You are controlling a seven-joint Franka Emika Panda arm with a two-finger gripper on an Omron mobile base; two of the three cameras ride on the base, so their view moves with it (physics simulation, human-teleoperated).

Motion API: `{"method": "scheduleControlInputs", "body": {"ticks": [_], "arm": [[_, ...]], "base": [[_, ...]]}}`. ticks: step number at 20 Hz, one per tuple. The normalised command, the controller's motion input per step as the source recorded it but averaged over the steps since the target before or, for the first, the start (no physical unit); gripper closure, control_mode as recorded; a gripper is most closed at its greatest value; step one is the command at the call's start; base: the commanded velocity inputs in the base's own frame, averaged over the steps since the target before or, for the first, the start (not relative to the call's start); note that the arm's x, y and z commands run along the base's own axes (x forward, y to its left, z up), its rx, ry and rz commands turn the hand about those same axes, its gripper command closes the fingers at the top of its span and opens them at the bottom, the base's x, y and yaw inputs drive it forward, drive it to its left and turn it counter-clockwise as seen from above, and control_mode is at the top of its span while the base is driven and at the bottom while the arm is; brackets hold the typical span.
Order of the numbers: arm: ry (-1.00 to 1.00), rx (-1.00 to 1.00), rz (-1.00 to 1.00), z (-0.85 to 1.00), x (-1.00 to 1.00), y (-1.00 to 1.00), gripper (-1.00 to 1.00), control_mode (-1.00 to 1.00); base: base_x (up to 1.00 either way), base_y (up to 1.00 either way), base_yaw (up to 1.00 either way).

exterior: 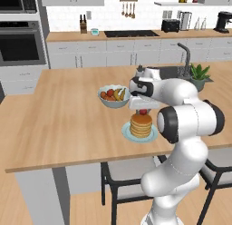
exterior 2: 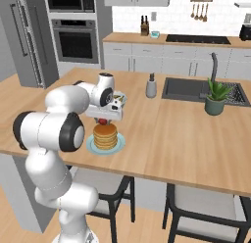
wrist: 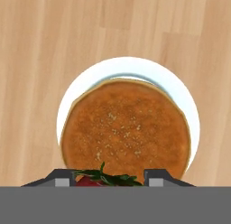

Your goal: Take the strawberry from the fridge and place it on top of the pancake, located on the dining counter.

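My gripper (exterior: 143, 110) hangs just above the pancake (exterior: 141, 124), shut on the strawberry (exterior: 143, 112). From the right base view the red strawberry (exterior 2: 102, 122) sits between the fingers of the gripper (exterior 2: 102, 120), right over the pancake (exterior 2: 105, 135) on its pale plate (exterior 2: 90, 146). Looking down through the hand view, the gripper (wrist: 108, 179) holds the strawberry (wrist: 86, 180), its green leaves showing, over the near edge of the pancake (wrist: 125, 128) and its plate (wrist: 131, 65). All this stands on the dining counter (exterior: 68, 124). The fridge (exterior 2: 24, 36) stands shut at far left.
A grey fruit bowl (exterior: 113, 96) sits just behind the plate. A sink (exterior 2: 196, 90), a potted plant (exterior 2: 215, 97) and a grey bottle (exterior 2: 151, 86) are on the counter's right part. Chairs (exterior: 127, 174) stand under the near edge. The wall oven (exterior 2: 76, 38) is behind.
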Motion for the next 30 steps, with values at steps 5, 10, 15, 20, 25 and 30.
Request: {"method": "scheduleControlInputs", "body": {"ticks": [5, 10, 15, 20, 25, 30], "arm": [[0.01, 0.00, 0.00, -0.13, 0.00, -0.01, 1.00, -1.00], [0.03, 0.00, 0.00, -0.17, 0.02, 0.00, 1.00, -1.00], [0.04, 0.00, 0.00, -0.18, 0.07, -0.02, 1.00, -1.00], [0.04, 0.00, 0.00, -0.15, 0.04, 0.00, -1.00, -1.00], [0.00, 0.00, 0.01, -0.07, -0.01, 0.00, -1.00, -1.00], [0.00, 0.00, 0.02, -0.01, -0.01, 0.00, -1.00, -1.00]], "base": [[0.00, 0.00, 0.00], [0.00, 0.00, 0.00], [0.00, 0.00, 0.00], [0.00, 0.00, 0.00], [0.00, 0.00, 0.00], [0.00, 0.00, 0.00]]}}
